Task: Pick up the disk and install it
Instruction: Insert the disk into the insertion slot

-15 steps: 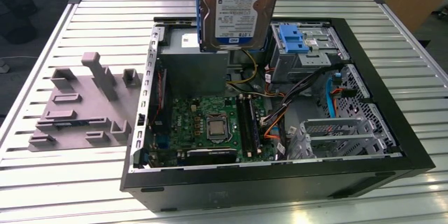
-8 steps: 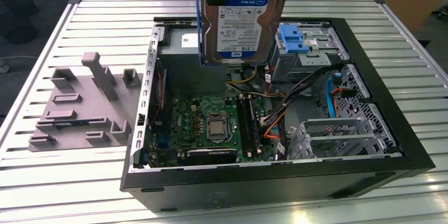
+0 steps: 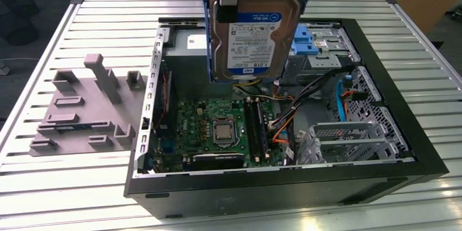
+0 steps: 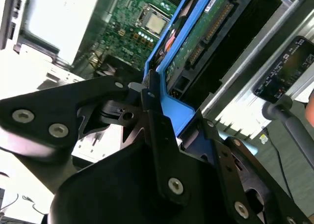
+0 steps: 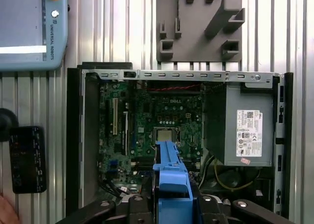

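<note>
Hanging upright above the open computer case (image 3: 289, 187), the disk (image 3: 256, 31) faces the camera in the exterior view, its white-and-blue label showing and its blue bracket running down both long sides. The gripper (image 3: 229, 1) holds it from above, with one black finger lying against the labelled face near the upper edge. The jaws are clamped on the disk. Its lower edge hangs clear of the motherboard (image 3: 216, 128) inside the case. The case lies on its side in the middle of the slatted tabletop (image 3: 108, 20). An upright blue bracket (image 3: 303, 39) stands inside the case, just beside the disk on the exterior view's right. A silver drive cage (image 3: 347, 139) sits toward the case's near corner on that side. A grey fixture plate (image 3: 83, 106) with pegs lies near the tabletop's edge on the exterior view's left, apart from the case.

In the second wrist view the black fingers (image 4: 152, 111) grip the blue bracket from both sides, and the disk's (image 4: 206, 33) green circuit-board side is turned to the camera.

In the first wrist view the bracket's blue end (image 5: 171, 172) sits between the gripper's (image 5: 172, 200) fingers, over the motherboard. A grey power supply (image 5: 245, 126) fills one end of the case. A teach pendant (image 5: 29, 33) and a black handheld device (image 5: 27, 158) lie on the tabletop beyond the opposite end
</note>
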`<state>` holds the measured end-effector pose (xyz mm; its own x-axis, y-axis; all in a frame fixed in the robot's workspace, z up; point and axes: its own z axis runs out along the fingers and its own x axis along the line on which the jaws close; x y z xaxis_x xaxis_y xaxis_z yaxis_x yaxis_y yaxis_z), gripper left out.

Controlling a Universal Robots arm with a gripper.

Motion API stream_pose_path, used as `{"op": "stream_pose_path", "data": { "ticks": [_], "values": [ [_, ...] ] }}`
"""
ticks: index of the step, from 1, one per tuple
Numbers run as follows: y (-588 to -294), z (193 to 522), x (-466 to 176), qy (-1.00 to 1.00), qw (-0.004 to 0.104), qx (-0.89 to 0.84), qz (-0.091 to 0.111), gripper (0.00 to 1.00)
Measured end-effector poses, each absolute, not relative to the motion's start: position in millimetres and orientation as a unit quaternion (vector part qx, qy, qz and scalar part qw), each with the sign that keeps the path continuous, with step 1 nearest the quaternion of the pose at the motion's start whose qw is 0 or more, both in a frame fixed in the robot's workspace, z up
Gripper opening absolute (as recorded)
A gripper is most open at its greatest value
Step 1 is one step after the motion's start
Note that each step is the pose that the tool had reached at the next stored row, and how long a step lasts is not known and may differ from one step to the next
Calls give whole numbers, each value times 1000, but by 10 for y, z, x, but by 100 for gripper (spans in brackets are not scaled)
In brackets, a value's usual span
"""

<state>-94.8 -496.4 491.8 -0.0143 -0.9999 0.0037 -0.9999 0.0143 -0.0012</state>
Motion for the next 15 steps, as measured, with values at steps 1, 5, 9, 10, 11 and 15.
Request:
{"op": "stream_pose_path", "data": {
  "ticks": [1, 5, 9, 10, 11, 15],
  "values": [
    [-5009, 4908, -948, -712, 1, 702, 2, 36],
    [-5083, 4881, -880, -712, 1, 702, 2, 36],
    [-5087, 4860, -703, -712, 1, 702, 2, 36],
    [-5088, 4855, -658, -712, 1, 702, 2, 36],
    [-5088, 4850, -609, -712, 1, 702, 2, 36],
    [-5112, 4831, -498, -712, 1, 702, 2, 36]
  ]
}}
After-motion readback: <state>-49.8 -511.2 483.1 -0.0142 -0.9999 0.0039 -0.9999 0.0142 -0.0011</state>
